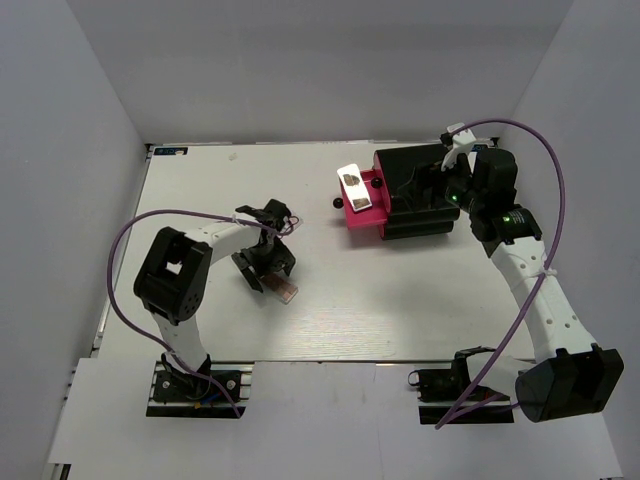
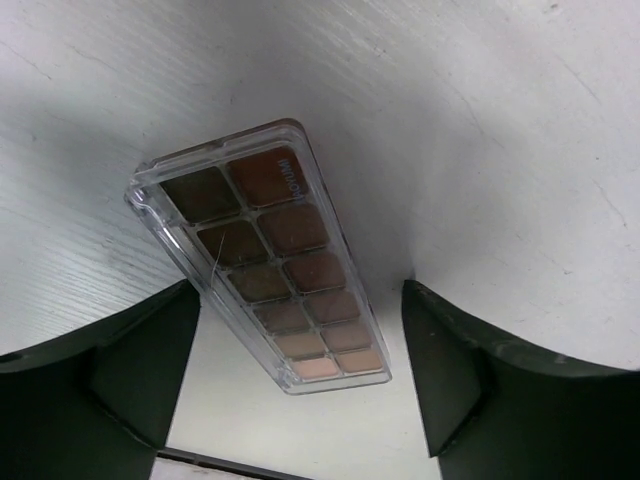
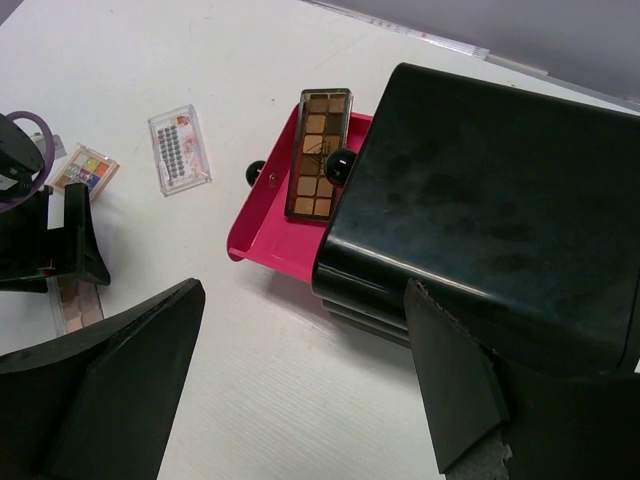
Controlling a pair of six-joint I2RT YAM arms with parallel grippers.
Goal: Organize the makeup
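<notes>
A long clear-cased eyeshadow palette (image 2: pixel 270 260) with brown shades lies flat on the white table. My left gripper (image 2: pixel 300 300) is open, a finger on each side of the palette's near end, not touching it. From above, the left gripper (image 1: pixel 268 268) hangs over this palette (image 1: pixel 286 292). A second brown palette (image 3: pixel 318 150) lies in the open pink drawer (image 3: pixel 262 235); it also shows from above (image 1: pixel 352 187). A clear lash card (image 3: pixel 180 148) and a small colourful palette (image 3: pixel 85 168) lie on the table left of the drawer. My right gripper (image 3: pixel 305 300) is open and empty beside the box.
The big black box (image 1: pixel 415 190) stands at the back right with its pink drawer (image 1: pixel 365 218) pulled out to the left. My right gripper (image 1: pixel 448 182) is over the box's right part. White walls enclose the table (image 1: pixel 400 300).
</notes>
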